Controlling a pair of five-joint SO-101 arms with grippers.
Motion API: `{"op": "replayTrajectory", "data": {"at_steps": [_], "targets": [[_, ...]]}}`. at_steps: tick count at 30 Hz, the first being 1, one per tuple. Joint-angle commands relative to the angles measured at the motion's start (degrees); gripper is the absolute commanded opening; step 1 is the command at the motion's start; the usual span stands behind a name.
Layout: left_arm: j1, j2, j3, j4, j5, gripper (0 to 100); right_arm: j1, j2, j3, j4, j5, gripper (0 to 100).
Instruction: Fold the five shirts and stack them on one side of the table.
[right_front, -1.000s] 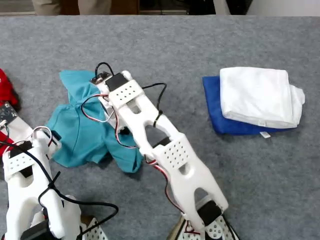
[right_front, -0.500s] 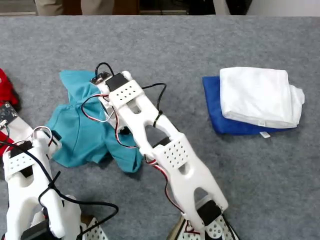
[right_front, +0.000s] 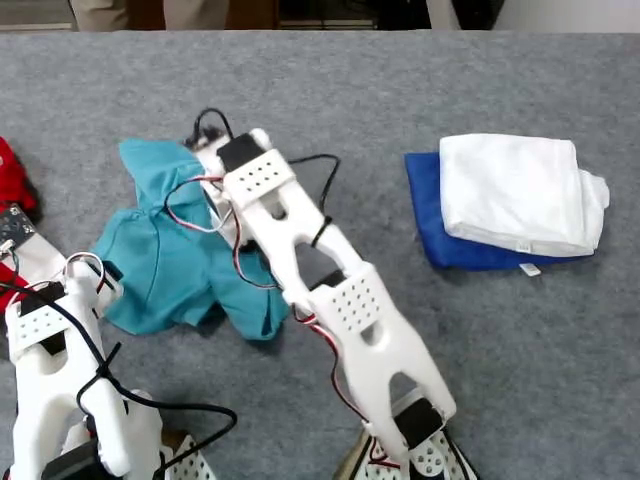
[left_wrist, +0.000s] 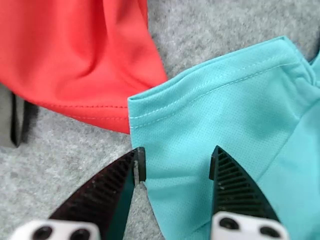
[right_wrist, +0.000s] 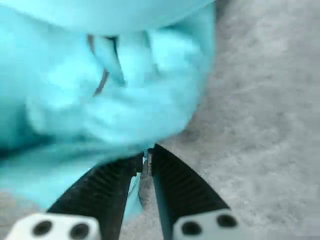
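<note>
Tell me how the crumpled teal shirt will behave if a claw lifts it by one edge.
The crumpled teal fabric shirt lies in soft folds, so it will probably sag limply, not hold shape. Its thin fine-mesh weave suggests it is light. Pushed across the grey fuzzy table cover, it would likely bunch rather than slide.

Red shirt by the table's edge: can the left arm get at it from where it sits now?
Probably yes. The left gripper hangs open over the teal shirt at its edge, and the red shirt lies right beside that edge, with nothing standing between them.
</note>
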Motion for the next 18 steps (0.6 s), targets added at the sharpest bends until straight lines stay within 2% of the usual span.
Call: {"op": "replayTrajectory", "data": {"at_steps": [1,9,18], "targets": [[-0.3,-1.3,0.0,-0.4,-0.1,21,1.3,-13.1,1.7,1.0,-0.7,0.3],[-0.3,-1.4,0.0,-0.4,-0.1,21,4.8,-31.2,9.1,1.0,-0.4,0.3],[-0.3,-1.7,-1.5,0.0,-0.1,21,9.6,-47.0,9.5,1.0,-0.3,0.3]]}}
